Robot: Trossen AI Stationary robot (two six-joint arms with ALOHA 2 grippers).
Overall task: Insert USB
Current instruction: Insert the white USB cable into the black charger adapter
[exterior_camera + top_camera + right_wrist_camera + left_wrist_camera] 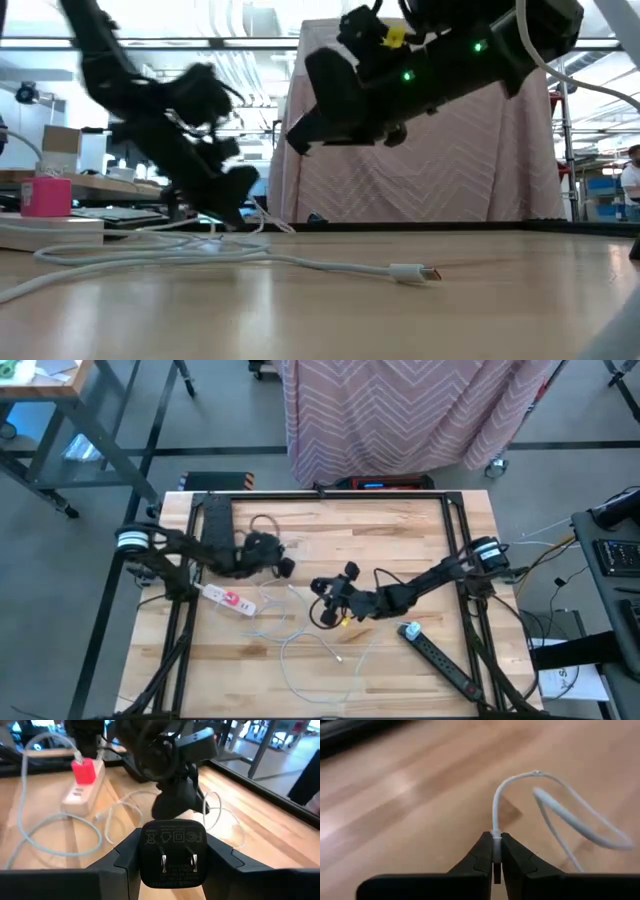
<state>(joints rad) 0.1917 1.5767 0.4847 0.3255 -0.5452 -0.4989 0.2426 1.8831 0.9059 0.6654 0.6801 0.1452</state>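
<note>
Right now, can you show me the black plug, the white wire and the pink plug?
black charger [172, 852], right wrist view, on its pronged face.
white cable [496, 805], left wrist view, above the fingers.
pink plug [83, 771], right wrist view, its side.

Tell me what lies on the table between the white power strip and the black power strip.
In the high view, loose white cable lies between the white power strip and the black power strip, with the right gripper above that stretch.

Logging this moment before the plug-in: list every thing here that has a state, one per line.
Left gripper: fingers shut on the white cable.
White cable: pinched near one end, the rest loose on the table.
Right gripper: holding the black charger, above the table.
Black charger: gripped, prongs exposed, unplugged.
White power strip: lying flat, pink plug inserted.
Black power strip: lying flat.
</note>
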